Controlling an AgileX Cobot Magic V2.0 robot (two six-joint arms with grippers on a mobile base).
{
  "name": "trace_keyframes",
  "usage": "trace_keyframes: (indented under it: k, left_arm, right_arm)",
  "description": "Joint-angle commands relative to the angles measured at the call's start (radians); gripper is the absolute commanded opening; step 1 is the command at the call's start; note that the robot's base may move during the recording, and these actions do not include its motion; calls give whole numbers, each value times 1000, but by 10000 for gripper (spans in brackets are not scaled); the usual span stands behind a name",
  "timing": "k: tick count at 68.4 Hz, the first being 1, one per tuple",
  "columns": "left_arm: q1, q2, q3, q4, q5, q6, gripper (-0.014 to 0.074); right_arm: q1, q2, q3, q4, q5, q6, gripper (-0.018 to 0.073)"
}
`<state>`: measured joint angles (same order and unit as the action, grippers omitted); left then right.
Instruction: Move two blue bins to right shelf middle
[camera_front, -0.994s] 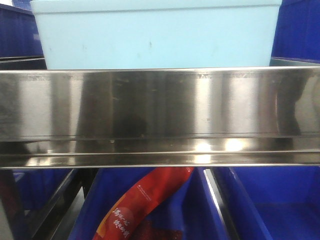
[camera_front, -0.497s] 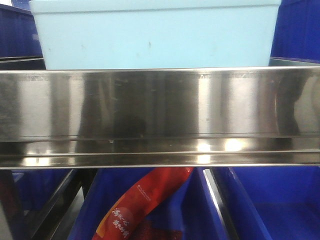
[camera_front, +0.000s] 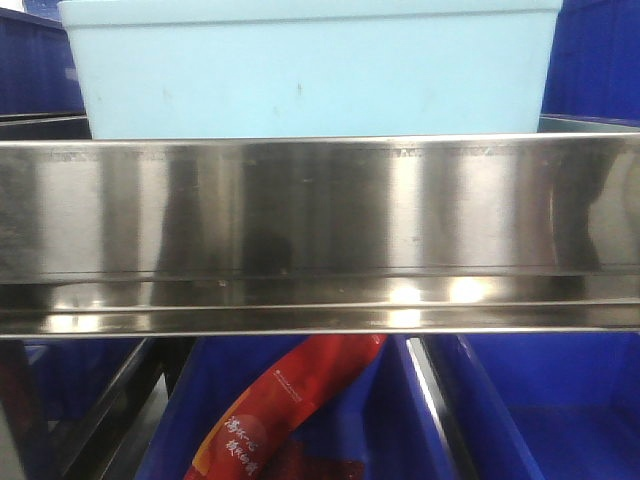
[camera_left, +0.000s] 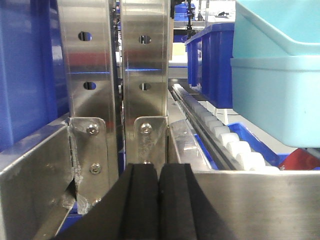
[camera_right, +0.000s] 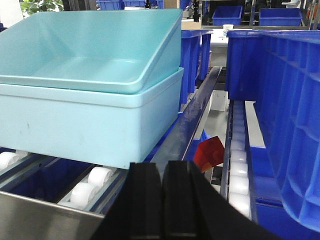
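While both arms hang just short of the shelf's steel front rail (camera_front: 320, 205), nothing is in either grip. Left gripper (camera_left: 159, 200): its black pads pressed flat together, clenched on nothing, nose pointed at the upright steel posts (camera_left: 145, 65) at the shelf's left edge. Right gripper (camera_right: 162, 200): same story, pads closed tight with only a hairline seam between them, empty.

Now the target. The pale blue bins (camera_right: 95, 95) sit stacked, one tilted inside the other, on the white rollers (camera_right: 97, 177) just behind the front rail. From the right gripper they lie ahead and to the left; from the left gripper they lie ahead and to the right (camera_left: 280, 85). So the stack sits between the two arms, its long side running along the rail, as the front view shows (camera_front: 315, 70). Neither arm looks clearly nearer, and I'd judge a two-armed lift from either end is what's called for, jaws opening first.

Beyond that, dark blue crates (camera_right: 280, 100) crowd the right side of the roller track, and a red packet (camera_front: 290, 400) lies in a crate on the level below. Further back, more blue crates and shelving fill the room.
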<state>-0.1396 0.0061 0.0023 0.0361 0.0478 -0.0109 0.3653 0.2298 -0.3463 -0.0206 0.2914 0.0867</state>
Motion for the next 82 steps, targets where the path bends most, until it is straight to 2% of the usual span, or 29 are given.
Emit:
trace_keyframes:
  k: [1, 7, 12, 22, 27, 34, 51, 82]
  left_arm:
    - [3, -6, -2, -7, -13, 3, -111]
    - [3, -6, -2, -7, -13, 3, -111]
    - [3, -6, -2, -7, -13, 3, -111]
    - [3, -6, -2, -7, -13, 3, -111]
    - [3, -6, -2, -7, -13, 3, -111]
    - [3, -6, -2, -7, -13, 3, -111]
    - [3, -6, -2, -7, -13, 3, -111]
    - [3, -6, -2, -7, -13, 3, -111]
  right_arm:
    - [-5, -7, 3, -11, -31, -6, -160]
    - [-14, -9, 9, -11, -31, -33, -162]
    - [-54, -8, 14, -7, -33, -44, -162]
    - [-202, -20, 46, 21, -53, -79, -162]
    - [-287, -49, 84, 73, -85, -102, -162]
    - [-346, -101, 155, 125, -132, -112, -162]
    - [-351, -230, 346, 126, -245, -112, -162]
    - [-351, -230, 346, 126, -210, -112, -162]
